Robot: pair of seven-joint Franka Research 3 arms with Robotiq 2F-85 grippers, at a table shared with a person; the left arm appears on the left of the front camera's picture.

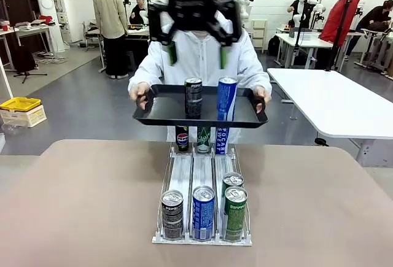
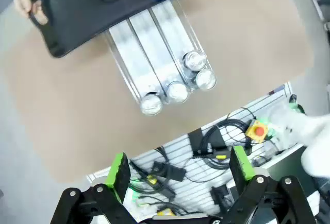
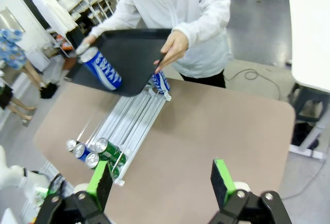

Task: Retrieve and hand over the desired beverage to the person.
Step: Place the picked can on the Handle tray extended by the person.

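Both grippers, left (image 2: 179, 175) and right (image 3: 162, 182), wide open, empty, raised. Person (image 1: 202, 58) holds tray (image 1: 161, 115) level over rack (image 1: 202, 184), two cans on it.

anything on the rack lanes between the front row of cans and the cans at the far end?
One green can sits behind the front green can in the right lane; the other rack lanes are bare. Front view.
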